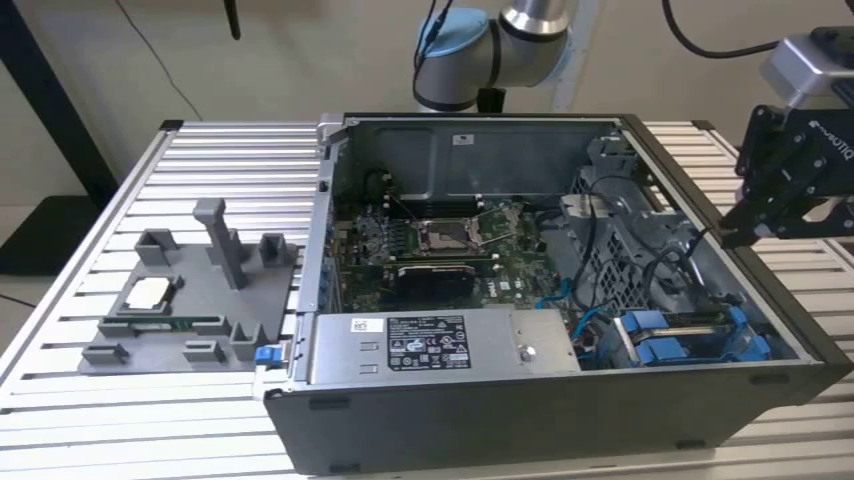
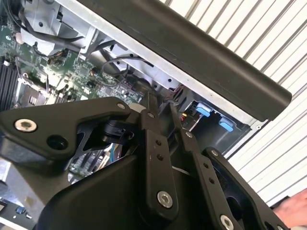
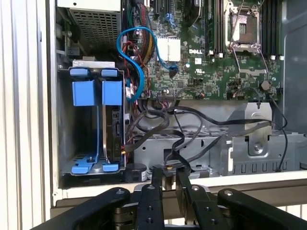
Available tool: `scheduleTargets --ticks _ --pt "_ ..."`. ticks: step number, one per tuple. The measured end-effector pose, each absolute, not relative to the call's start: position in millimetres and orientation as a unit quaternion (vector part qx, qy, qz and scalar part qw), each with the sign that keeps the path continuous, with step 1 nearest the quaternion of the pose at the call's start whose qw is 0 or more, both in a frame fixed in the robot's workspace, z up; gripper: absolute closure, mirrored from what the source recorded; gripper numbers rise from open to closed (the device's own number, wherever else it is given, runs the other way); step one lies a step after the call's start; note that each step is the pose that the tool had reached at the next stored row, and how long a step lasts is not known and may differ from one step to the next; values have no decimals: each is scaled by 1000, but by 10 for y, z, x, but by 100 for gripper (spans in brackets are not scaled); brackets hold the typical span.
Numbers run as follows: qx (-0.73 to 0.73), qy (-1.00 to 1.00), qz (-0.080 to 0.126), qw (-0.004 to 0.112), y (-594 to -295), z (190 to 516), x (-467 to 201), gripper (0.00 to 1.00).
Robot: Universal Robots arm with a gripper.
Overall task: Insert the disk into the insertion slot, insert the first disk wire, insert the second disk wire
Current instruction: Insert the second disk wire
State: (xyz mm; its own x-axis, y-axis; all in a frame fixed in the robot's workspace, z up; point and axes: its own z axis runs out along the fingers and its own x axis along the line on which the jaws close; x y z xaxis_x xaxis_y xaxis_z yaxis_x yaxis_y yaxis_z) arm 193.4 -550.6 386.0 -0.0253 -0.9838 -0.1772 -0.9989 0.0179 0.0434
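Currently the gripper [image 1: 738, 236] hangs at the right edge of the exterior view, above the case wall [image 1: 747, 290] of the open computer case [image 1: 574, 425], on the exterior view's right. In both wrist views its two fingers [image 3: 154, 184] stand close together, nearly parallel, with a thin gap between the tips. A small dark piece sits in that gap in the first wrist view; whether it is gripped or merely lies behind the tips, I cannot tell. Nothing large is held.

Insertion slot [image 3: 91, 129]: a dark metal bay with bright blue tabs, centre-left in the first wrist view, lower right in the exterior view [image 1: 687, 335]. Its long axis runs up and down the first wrist frame. One side of the bay appears occupied by a dark drive edge beside the blue rail; the other looks open. I judge the disk [image 3: 115, 129] may already be seated there, though the silver face and label are hidden.

Key relation: in the first wrist view the bay lies up and to the left of the fingertips, well apart from them. The loose black cables [image 3: 192, 129] and the blue cable [image 3: 136, 67] sit between tips and board. The gripper hangs over the wall, not over the bay.

Power-supply box [image 1: 441, 345] lies at bottom centre of the exterior view, and a grey fixture tray [image 1: 187, 295] at left on the slatted table [image 1: 227, 160].
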Motion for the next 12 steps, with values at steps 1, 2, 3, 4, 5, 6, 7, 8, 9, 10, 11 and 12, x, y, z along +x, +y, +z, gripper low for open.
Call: scheduleTargets --ticks 1,2,3,4,5,6,7,8,9,10,11,12 --pt "-696 712 78 48 -5506 3852 1941 73" --pt "-696 712 78 48 -5506 3844 1949 73" --pt "-696 712 78 48 -5506 3834 1957 73" --pt "-696 712 78 48 -5506 3826 1959 73" --pt "-696 712 78 48 -5506 3819 1959 75" --pt "-696 712 79 47 -5506 3811 1961 82" --pt "-696 712 79 47 -5506 3803 1962 82" --pt "-696 712 79 47 -5506 3796 1962 82" --pt "-696 712 80 46 -5506 3793 1962 84" --pt "-696 712 80 46 -5506 3792 1962 84" --pt "-696 712 80 46 -5506 3792 1962 84" --pt "-696 712 80 46 -5506 3791 1959 84"
